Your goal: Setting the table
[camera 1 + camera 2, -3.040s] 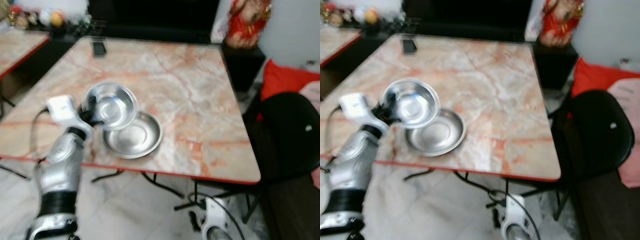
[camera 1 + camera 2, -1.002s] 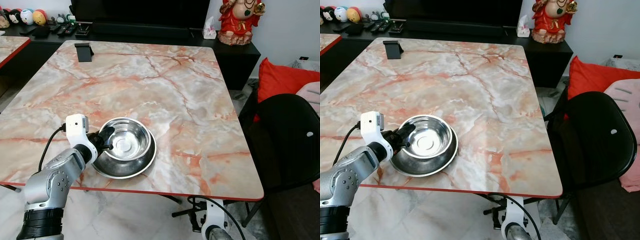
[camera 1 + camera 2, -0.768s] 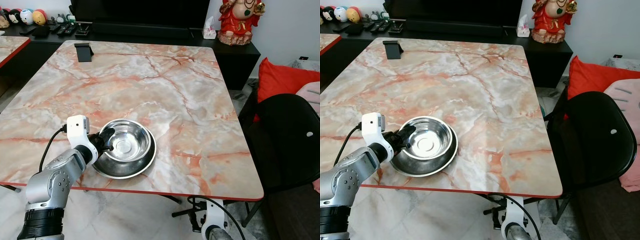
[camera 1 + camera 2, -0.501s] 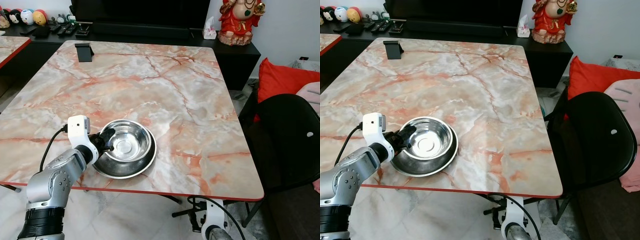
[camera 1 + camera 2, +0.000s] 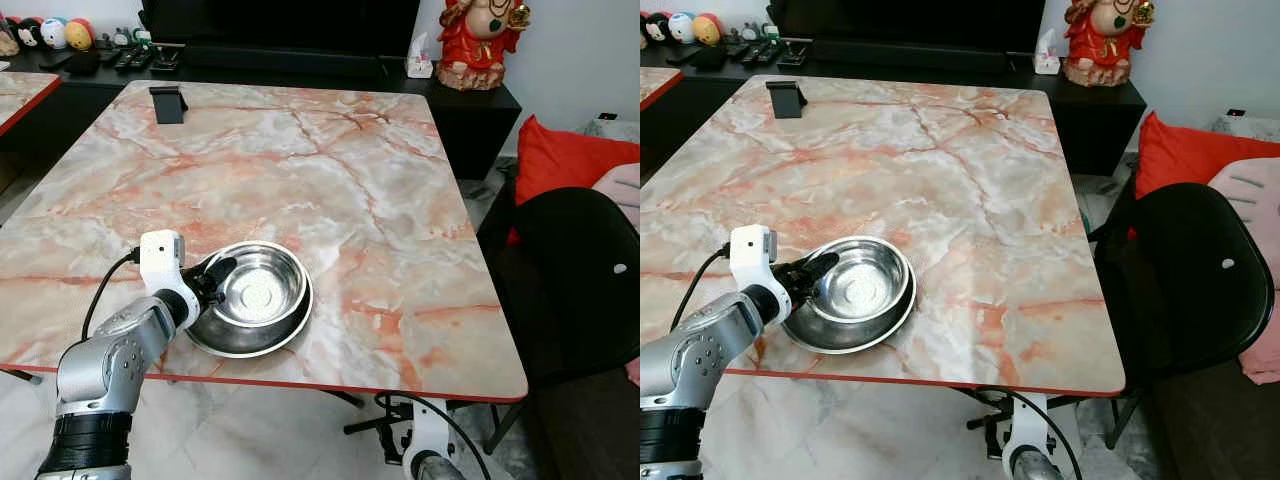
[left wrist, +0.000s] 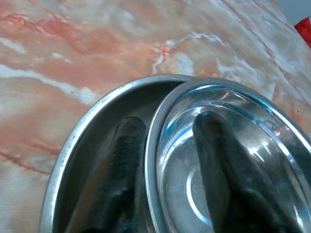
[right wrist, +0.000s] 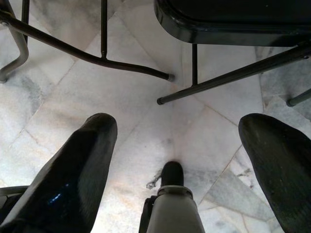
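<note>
Open around the left rim of the shiny round steel bowl (image 5: 258, 290), the left gripper (image 5: 212, 282) sits at the lower left of the left eye view; the left wrist view shows one black finger (image 6: 226, 170) inside the bowl and the other outside its wall, and the rim lies loose between them. That bowl sits tilted inside a wider, shallow steel dish (image 5: 250, 331), which rests on the tabletop near its front edge, left of centre.

Beneath them spreads a large square table of pink-and-cream marble pattern (image 5: 330, 170) with a thin red edge. A small black stand (image 5: 167, 103) stands on its far left corner. Beyond the table runs a low black cabinet (image 5: 300, 65), holding a red-and-gold seated figurine (image 5: 482, 42) at the upper right and small round toys (image 5: 45, 30) at the upper left. On the right a black chair (image 5: 580, 280) stands beside the table, with a red cushion (image 5: 560, 160) behind it. White marble floor tiles (image 7: 121, 97) show in the right wrist view, where the right gripper (image 7: 180, 145) hangs low with its fingers spread wide; it seems to be near thin black metal legs.
</note>
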{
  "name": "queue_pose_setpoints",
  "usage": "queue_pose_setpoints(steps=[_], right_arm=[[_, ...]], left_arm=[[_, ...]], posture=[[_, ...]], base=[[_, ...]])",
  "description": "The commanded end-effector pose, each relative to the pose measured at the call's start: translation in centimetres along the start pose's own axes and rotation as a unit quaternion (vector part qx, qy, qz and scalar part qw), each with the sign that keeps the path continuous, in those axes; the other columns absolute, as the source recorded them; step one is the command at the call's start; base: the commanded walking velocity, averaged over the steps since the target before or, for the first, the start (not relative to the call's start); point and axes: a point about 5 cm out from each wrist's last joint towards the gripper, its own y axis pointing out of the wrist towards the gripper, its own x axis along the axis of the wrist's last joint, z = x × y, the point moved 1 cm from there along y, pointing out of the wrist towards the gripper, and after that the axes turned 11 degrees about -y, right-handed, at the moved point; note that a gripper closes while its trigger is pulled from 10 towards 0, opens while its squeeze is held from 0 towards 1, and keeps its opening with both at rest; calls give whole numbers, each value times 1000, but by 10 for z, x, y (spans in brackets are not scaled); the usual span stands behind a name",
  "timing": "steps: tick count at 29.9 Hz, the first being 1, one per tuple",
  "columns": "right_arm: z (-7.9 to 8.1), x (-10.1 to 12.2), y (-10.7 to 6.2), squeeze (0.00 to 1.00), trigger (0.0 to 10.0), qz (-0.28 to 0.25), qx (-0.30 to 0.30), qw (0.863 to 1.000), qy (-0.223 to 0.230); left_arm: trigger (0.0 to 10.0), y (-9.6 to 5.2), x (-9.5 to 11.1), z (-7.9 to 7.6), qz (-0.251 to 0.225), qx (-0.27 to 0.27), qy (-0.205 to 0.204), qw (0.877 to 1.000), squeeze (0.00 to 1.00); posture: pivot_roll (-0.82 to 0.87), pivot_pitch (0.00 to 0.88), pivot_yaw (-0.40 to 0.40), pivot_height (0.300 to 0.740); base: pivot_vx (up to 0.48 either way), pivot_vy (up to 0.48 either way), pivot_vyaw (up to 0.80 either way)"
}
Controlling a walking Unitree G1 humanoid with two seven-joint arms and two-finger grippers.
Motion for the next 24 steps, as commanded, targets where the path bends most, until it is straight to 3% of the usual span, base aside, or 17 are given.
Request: queue_pose_setpoints(steps=[1, 17, 18, 19, 20, 23, 24], right_arm=[[0, 0, 0, 0, 10000, 4, 0, 1000, -1], [0, 0, 0, 0, 10000, 4, 3, 1000, -3], [-1, 0, 0, 0, 10000, 4, 3, 1000, -3], [-1, 0, 0, 0, 10000, 4, 3, 1000, -3], [-1, 0, 0, 0, 10000, 5, 3, 1000, -3], [-1, 0, 0, 0, 10000, 5, 3, 1000, -4], [-1, 0, 0, 0, 10000, 5, 3, 1000, -4]], left_arm=[[10000, 0, 7, -1, -10, 2, 11, 1000, 643], [10000, -1, 17, 4, -29, 25, 42, 998, 620], [10000, -1, 19, 3, -33, 23, 44, 998, 525], [10000, -1, 20, 2, -36, 22, 45, 998, 525], [10000, -1, 22, 1, -41, 19, 44, 998, 0], [10000, -2, 28, -2, -59, 13, 44, 997, 0], [10000, -3, 37, -7, -89, 2, 59, 994, 0]], posture=[[7, 50, -49, 740], [11, 53, -53, 740], [11, 53, -53, 740], [11, 53, -53, 740], [12, 52, -54, 740], [11, 52, -55, 740], [11, 52, -55, 740]], base=[[0, 0, 0], [0, 0, 0], [0, 0, 0], [0, 0, 0], [0, 0, 0], [0, 0, 0], [0, 0, 0]])
